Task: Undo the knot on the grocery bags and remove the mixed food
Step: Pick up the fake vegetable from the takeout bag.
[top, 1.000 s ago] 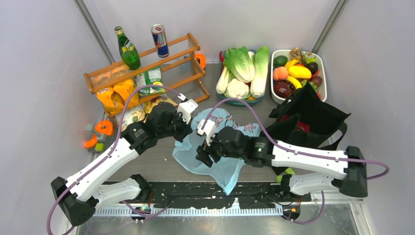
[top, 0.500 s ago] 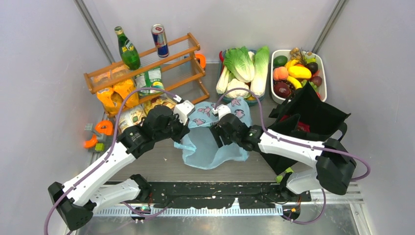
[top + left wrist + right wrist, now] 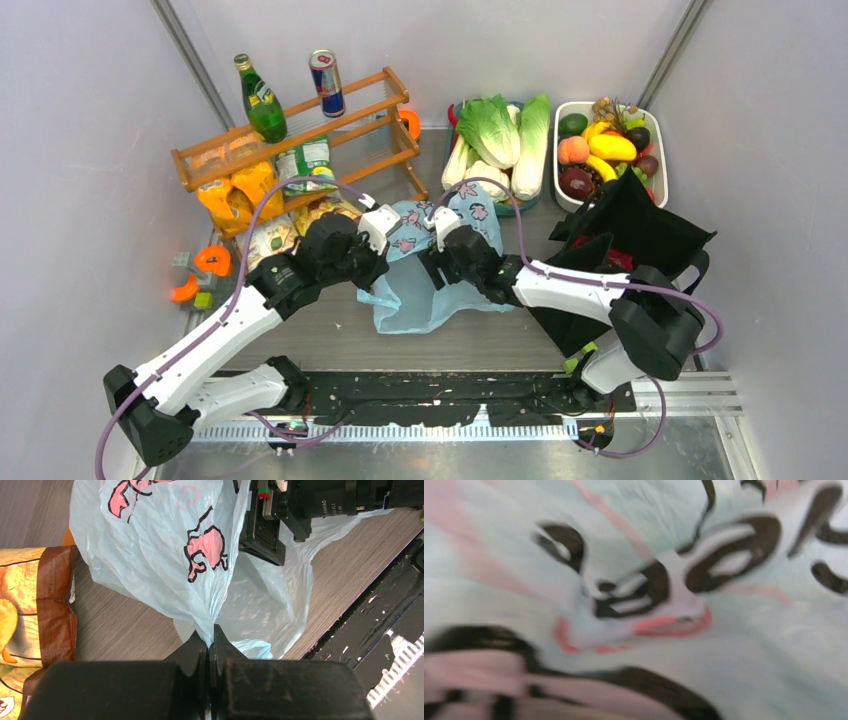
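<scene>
My left claw [image 3: 210, 641] is clamped together on a pinch of the light-blue bag [image 3: 165, 555], which fans out just ahead over the worktop [image 3: 125, 630]. A crisp packet [image 3: 35, 605] lies left of it. My right claw [image 3: 445, 262] sits close against the same bag, and it is apart. The black tote [image 3: 640, 235] stands to that claw's right.

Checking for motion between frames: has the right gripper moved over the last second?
Yes. In the top view the right gripper has moved away from the near side, toward the vegetable basket at the back.
</scene>
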{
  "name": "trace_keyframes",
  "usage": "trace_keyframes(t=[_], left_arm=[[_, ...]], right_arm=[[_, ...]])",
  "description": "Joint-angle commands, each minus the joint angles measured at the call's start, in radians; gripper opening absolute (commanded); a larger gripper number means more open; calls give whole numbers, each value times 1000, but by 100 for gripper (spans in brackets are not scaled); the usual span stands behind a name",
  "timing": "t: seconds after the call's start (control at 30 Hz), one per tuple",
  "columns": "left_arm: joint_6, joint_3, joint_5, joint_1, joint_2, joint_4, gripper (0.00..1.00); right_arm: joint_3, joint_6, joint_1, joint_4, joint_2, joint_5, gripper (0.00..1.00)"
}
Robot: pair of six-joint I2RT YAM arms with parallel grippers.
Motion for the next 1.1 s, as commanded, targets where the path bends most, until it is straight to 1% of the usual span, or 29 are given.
trace_keyframes(t=[0.0,0.07,0.2,0.23,0.33,0.4,0.6,0.8,1.07], left_arm=[[-5,3,4,4,5,35,0],[-5,2,1,5,4,37,0],[-5,1,-4,5,2,35,0],[-5,3,-5,5,4,36,0],[-4,3,-9,5,2,35,0],[-2,2,-13,5,-1,35,0],[-1,1,-20,6,-5,35,0],[2,-1,-25,8,-10,37,0],[2,-1,-25,11,-10,37,0]], right_arm=[[4,-51,1,256,36,-67,77],[32,-51,1,263,88,-56,76],[26,-72,1,342,113,-91,76],[30,-101,1,354,117,-108,76],[49,-118,-6,356,148,-112,76],[110,-95,-29,283,184,-94,76],[177,-43,-89,182,257,-97,78],[211,-61,-126,125,310,-84,78],[228,-75,-143,96,358,-95,76]])
